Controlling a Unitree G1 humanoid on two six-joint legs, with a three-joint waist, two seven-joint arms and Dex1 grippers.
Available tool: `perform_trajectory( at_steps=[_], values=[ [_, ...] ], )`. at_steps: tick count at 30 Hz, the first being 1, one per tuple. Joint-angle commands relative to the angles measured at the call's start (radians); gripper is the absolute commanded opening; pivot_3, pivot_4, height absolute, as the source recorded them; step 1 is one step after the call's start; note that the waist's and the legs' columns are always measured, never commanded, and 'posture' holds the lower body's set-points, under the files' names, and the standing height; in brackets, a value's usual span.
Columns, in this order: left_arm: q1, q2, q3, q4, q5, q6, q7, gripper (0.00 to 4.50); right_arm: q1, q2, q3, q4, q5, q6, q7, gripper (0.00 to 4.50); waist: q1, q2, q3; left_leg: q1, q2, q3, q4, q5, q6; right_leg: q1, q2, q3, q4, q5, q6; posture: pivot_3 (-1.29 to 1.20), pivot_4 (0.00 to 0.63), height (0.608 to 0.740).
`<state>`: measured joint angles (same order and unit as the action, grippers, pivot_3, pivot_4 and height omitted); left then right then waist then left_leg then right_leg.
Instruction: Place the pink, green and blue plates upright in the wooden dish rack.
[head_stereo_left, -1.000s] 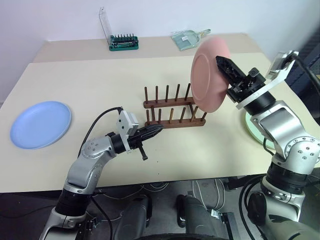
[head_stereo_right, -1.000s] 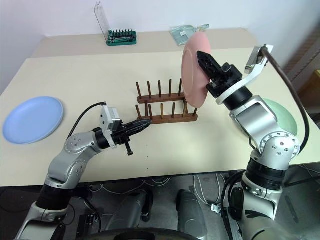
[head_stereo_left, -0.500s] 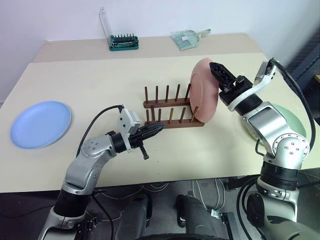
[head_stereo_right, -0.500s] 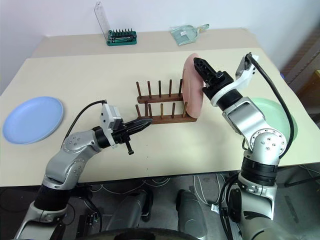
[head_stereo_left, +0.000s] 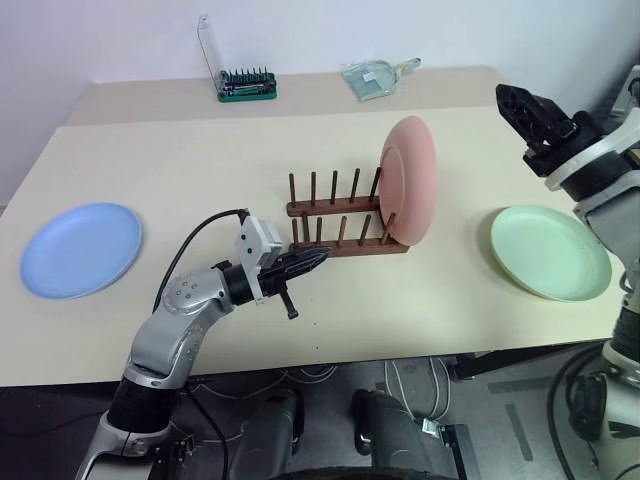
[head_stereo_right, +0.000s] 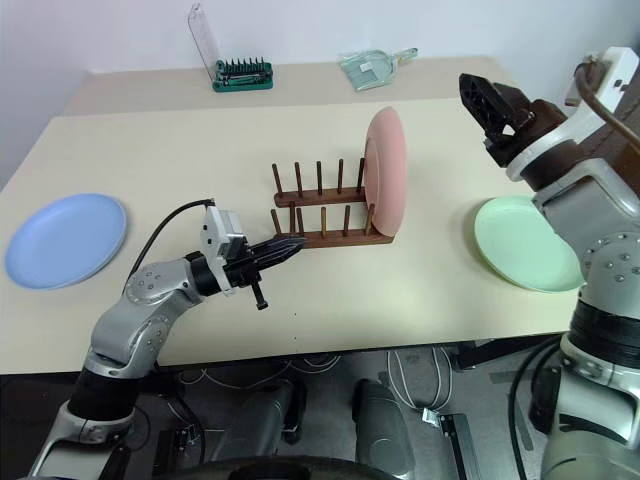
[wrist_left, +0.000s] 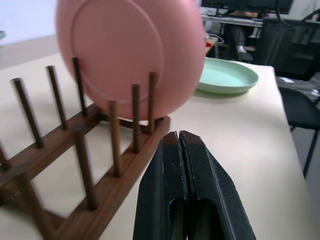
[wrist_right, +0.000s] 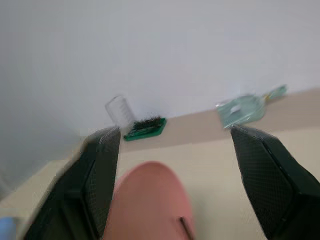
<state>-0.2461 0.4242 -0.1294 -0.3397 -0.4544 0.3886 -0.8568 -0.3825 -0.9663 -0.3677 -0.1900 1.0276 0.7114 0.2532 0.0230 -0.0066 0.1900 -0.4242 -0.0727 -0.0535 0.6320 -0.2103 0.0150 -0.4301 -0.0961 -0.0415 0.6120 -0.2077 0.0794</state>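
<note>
Left jaws pressed shut and empty, right jaws spread empty; round matte pink plate upright between wooden dish rack pegs.

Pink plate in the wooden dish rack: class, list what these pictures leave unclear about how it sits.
- Pink plate: in the head views its own body hides its lower edge and the slot of the wooden dish rack holding it.
- Right wrist view: the picture's edge cuts the plate off.
</note>
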Motion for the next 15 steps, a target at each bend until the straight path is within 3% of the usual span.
perform_trajectory(
  at_steps=[1,5,15],
  values=[
    [0.008,0.026,-0.027,-0.034,-0.055,0.046,-0.065,0.0,0.194,-0.185,0.043,-0.009,-0.265,-0.039,0.194,3.53,0.008,0.0,0.0,0.0,0.0,0.001,0.0,-0.001,0.001,0.0,-0.001,0.0,-0.001,0.0,0.0,0.0,0.15,0.74],
    [0.0,0.03,-0.051,-0.014,-0.06,0.05,-0.104,0.0,0.345,-0.212,0.107,-0.023,-0.408,-0.049,0.246,3.53,0.0,0.0,0.0,0.001,0.0,0.005,0.002,-0.002,0.002,0.0,-0.002,0.002,-0.001,0.0,0.0,0.0,0.15,0.74],
    [0.025,0.021,-0.062,0.082,-0.02,-0.05,-0.164,0.0,0.341,-0.083,0.202,0.049,-0.595,-0.036,0.239,3.53,-0.008,0.0,0.0,0.001,0.002,0.004,0.001,-0.002,0.002,0.0,-0.002,0.002,-0.001,-0.001,0.002,0.0,0.15,0.74]
  ],
)
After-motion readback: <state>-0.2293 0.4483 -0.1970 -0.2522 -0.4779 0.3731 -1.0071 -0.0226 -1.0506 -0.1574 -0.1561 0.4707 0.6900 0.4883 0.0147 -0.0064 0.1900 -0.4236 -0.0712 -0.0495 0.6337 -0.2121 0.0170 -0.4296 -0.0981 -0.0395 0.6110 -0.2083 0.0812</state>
